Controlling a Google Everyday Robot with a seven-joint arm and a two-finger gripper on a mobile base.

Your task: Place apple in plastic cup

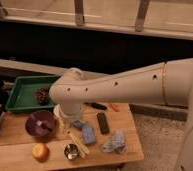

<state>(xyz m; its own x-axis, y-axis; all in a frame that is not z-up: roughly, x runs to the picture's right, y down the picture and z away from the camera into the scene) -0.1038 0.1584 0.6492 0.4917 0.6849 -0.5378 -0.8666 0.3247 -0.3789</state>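
Observation:
The apple (40,151), small and yellow-orange, lies at the front left of the wooden table (12,132). The dull-blue plastic cup (78,124) shows partly, just below the arm's end near the table's middle. My gripper (66,116) hangs from the left end of the big cream arm (120,87), well above the back-middle of the table, well behind and to the right of the apple. I see nothing held in it. The arm hides the area behind the cup.
A dark purple bowl (40,123) sits left of the gripper. A small metal cup (71,151) and a yellow item (78,142) lie near the apple. A green tray (21,92), a blue packet (88,134), a black remote (103,122) and a crumpled cloth (115,142) are also there.

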